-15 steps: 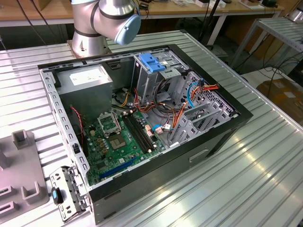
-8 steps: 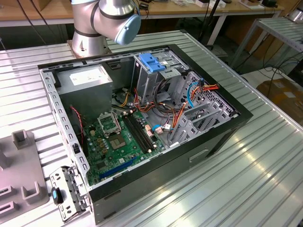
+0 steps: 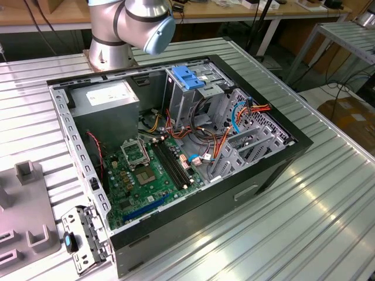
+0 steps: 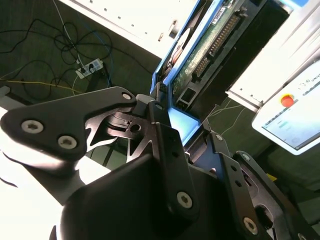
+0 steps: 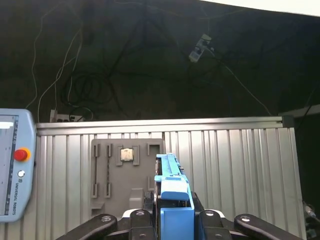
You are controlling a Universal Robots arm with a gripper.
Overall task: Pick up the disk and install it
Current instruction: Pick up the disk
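Claw state: drawn in to a narrow gap and clamped on the flat rectangular dark grey metal disk with blue plastic side rails, pinched across its two broad faces. Disk position: between the fingers, edge-on, jutting straight out ahead of the claw; green circuit face noted in the second wrist view. Beyond the claw, past the disk's far end: grey slotted fixture plate on the ribbed metal table; off to one side of the claw, white pendant with red button. Exterior view: open black computer case with metal cage with blue plastic top inside; bearing from the claw not determinable. Step judged: carrying the gripped disk for installation. For a clean result: hold grip pressure constant, carry without twisting, square the blue rails to the cage guides, steer clear of the orange and red cables beside the cage, move slowly.
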